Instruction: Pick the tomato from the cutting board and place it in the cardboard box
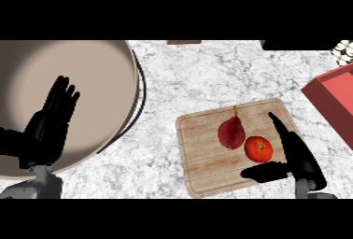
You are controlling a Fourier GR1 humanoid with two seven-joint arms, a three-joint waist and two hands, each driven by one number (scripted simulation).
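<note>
Our right hand (293, 161), fingers straight and holding nothing, flanks the tomato (258, 149) near the board's (207, 158) right edge, so we judge grasp, lift and carry to the box (334, 100) remain.

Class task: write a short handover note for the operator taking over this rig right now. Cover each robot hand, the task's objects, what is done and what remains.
Right robot hand: open, over the cutting board, fingers straight beside the tomato, thumb just below it; not gripping.
Left robot hand: open, resting, fingers up, at the view's left over a large round beige bowl.
Tomato: on the board, next to a dark red pointed fruit.
Box: a red-walled container at the right edge, partly out of view.
Done: approach to the tomato.
Left: close on it, lift, carry right, release in the box.
</note>
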